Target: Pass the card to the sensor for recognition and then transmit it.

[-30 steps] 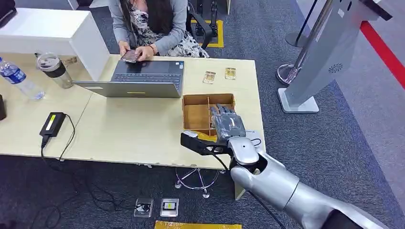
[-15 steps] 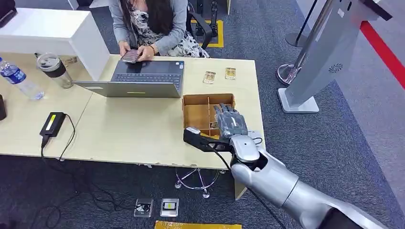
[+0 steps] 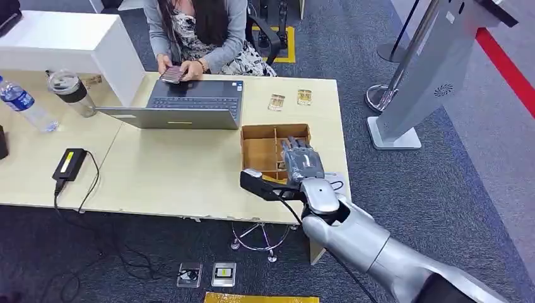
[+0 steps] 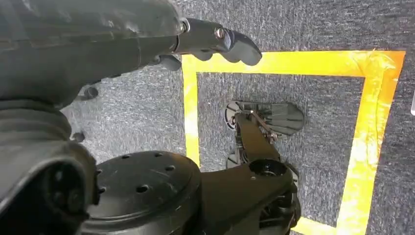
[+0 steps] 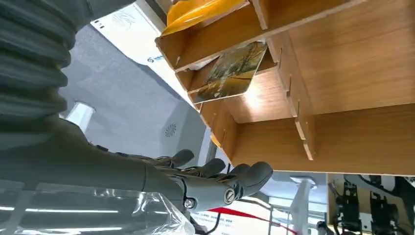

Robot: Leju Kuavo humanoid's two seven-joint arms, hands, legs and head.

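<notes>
Pale wood makes up the worktop, and on it, at about 3 o'clock from its middle, sits a brown divided wooden box with several compartments. The right robot hand hovers over the box's 3 o'clock side, palm down, fingers stretched flat and slightly apart, holding nothing; in the right wrist view the same right robot hand shows its dark fingers extended beside the box wall. That close view shows the card, printed with an autumn-coloured landscape, lying tilted inside a narrow compartment of the wooden box, one edge leaning on a divider, apart from the fingers. No writing on the card can be read. A yellow piece rests in the neighbouring compartment. Beside the box a white sheet carries a small blue logo and print too small to read. At 12 o'clock from the box, two small packets lie on the worktop. At 10 o'clock stands an open grey laptop, with a person seated behind it holding a phone. Toward 9 o'clock lie a black power adapter, a lidded cup and a water bottle whose label is not legible. The left robot hand hangs over grey carpet marked with yellow tape, fingers straight and loosely together, holding nothing.
</notes>
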